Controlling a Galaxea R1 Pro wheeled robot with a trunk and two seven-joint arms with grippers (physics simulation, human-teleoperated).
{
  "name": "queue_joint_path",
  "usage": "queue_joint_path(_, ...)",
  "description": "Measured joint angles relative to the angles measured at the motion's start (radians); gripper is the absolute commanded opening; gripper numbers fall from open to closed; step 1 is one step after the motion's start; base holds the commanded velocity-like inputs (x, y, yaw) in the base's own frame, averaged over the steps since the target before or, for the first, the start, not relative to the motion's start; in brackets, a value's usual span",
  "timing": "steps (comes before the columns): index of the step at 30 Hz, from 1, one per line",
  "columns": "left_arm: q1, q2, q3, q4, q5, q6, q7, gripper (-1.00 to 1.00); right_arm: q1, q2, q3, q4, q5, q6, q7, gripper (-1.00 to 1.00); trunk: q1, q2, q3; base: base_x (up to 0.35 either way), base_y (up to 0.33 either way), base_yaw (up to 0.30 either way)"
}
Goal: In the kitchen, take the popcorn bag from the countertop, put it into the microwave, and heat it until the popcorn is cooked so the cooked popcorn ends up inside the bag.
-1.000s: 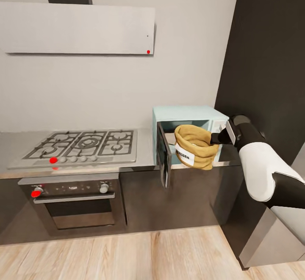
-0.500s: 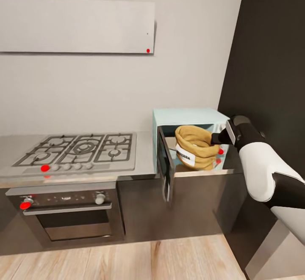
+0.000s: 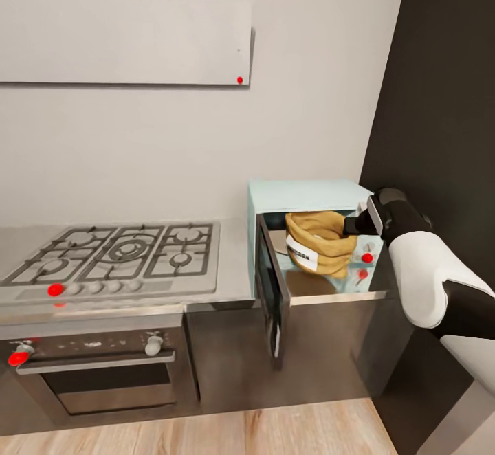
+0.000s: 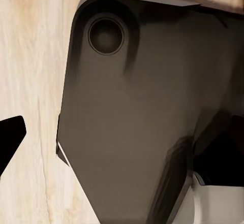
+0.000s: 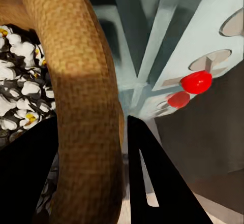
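Black fingers of the right end effector [image 5: 91, 178] pinch the rolled rim of the popcorn bag [image 3: 317, 242] — popcorn [image 5: 20, 99] heaped inside — holding it just in front of the open microwave [image 3: 306, 197], whose door [image 3: 271, 289] swings out over the grey surface [image 3: 234, 262] beside the gas hob [image 3: 117, 256].

Desk [image 3: 234, 262]: long grey, slightly glossy slab on dark cabinets, running along the pale wall and ending at its right end beside a tall dark panel.
Hob [image 3: 113, 257]: steel gas hob with dark grates, set into the desk's left part, a row of knobs and a red dot along its front edge.
Microwave [image 3: 306, 197]: pale blue-white box standing on the desk's right end, its back to the wall, its door swung open past the desk's front edge.
Bare stretch: a narrow strip of desk between hob and microwave.
Floor [image 3: 206, 434]: light wood planks below the cabinets.
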Motion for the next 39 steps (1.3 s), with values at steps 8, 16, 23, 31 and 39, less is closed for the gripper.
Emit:
queue_joint_path(8, 0.0, 0.0, 0.0, 0.0, 0.0, 0.0, 0.0, 1.0, 0.003, 0.002, -0.002, 0.03, -0.026, 0.001, 0.0, -1.0, 0.0, 0.0, 0.0, 0.233, 0.0, 0.0)
queue_joint_path(16, 0.0, 0.0, 0.0, 0.0, 0.0, 0.0, 0.0, 1.0, 0.003, 0.001, -0.008, 0.066, -0.06, 0.0, -0.001, -1.0, -0.005, -0.001, 0.0, 0.233, 0.0, 0.0)
queue_joint_path(23, 0.0, 0.0, 0.0, -0.001, 0.0, 0.0, 0.0, 1.0, 0.003, -0.002, -0.004, 0.072, -0.034, 0.0, -0.003, -1.0, -0.012, -0.001, 0.0, 0.127, 0.0, 0.0)
queue_joint_path(31, 0.0, 0.0, 0.001, -0.001, 0.0, 0.0, 0.0, 1.0, 0.003, -0.003, -0.003, 0.073, -0.034, 0.0, -0.003, -1.0, -0.012, -0.001, 0.0, 0.001, 0.0, 0.0)
queue_joint_path(39, 0.0, 0.0, 0.0, 0.001, 0.0, 0.0, 0.0, 1.0, 0.002, -0.003, 0.0, 0.072, -0.019, 0.0, 0.009, 1.0, -0.011, -0.001, 0.0, -0.001, 0.0, 0.0)
